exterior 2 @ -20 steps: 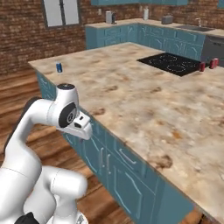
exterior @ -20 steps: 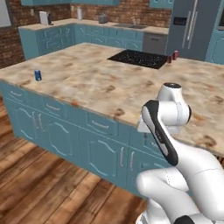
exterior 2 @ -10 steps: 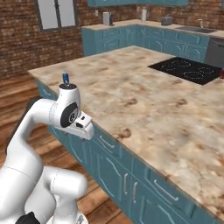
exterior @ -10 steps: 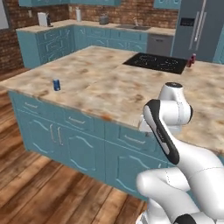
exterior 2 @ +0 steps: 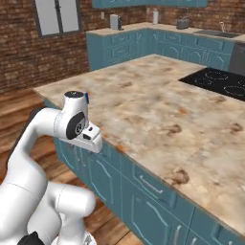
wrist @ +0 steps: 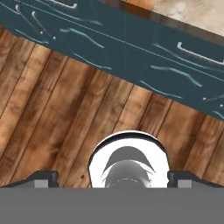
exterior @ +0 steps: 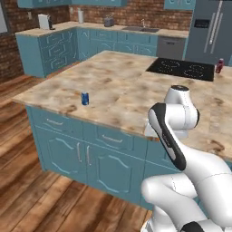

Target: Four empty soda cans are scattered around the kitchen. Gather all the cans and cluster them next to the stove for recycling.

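A blue soda can (exterior: 84, 98) is observed standing upright on the marbled island surface (exterior: 122, 86), close to the front edge and toward its left front corner as seen in the left base view. In the right base view the same can is all but hidden behind the arm's upper joint, with a sliver of blue visible at that joint's right side. A red soda can (exterior: 219, 65) is seen standing upright on the surface just beside the right end of the stove (exterior: 182, 68), at the far right of the surface. The black stove is set flush into the surface, well apart from the blue can. Another red can is identified beside the first red one.

The arm is noted folded in front of the surface's front edge, level with the teal cabinet fronts (exterior: 90, 156). In the hand view, the gripper (wrist: 112, 179) is directed down at the wooden floor (wrist: 57, 122) beside the cabinet fronts; its two finger tips (wrist: 41, 178) are set wide apart at the lower corners, and nothing is held between them.
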{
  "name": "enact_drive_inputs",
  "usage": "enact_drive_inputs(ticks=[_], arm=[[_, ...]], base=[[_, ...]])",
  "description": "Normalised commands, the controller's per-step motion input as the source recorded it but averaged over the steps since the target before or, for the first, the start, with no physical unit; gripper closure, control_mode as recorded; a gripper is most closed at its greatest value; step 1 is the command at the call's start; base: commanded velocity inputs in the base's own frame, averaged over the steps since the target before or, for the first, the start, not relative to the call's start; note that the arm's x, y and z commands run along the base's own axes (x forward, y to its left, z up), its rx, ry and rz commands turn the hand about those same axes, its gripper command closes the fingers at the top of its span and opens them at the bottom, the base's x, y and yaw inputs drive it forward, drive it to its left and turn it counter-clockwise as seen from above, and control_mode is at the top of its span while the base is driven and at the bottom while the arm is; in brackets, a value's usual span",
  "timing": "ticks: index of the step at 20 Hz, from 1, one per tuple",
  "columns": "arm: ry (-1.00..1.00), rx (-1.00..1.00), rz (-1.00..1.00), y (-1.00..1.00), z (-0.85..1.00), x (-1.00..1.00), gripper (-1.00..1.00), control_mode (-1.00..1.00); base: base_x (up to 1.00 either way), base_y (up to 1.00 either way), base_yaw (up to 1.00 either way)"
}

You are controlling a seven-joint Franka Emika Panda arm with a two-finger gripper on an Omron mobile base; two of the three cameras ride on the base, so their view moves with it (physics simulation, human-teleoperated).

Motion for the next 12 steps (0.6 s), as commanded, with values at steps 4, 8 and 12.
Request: enact_drive_inputs(ticks=[4,8,12], arm=[[0.0,0.0,0.0,0.0,0.0,0.0,-1.0,1.0],[0.0,0.0,0.0,0.0,0.0,0.0,-1.0,1.0],[0.0,0.0,0.0,0.0,0.0,0.0,-1.0,1.0]], base=[[1.0,1.0,-0.19],[0.96,1.0,-0.24],[0.93,1.0,-0.32]])
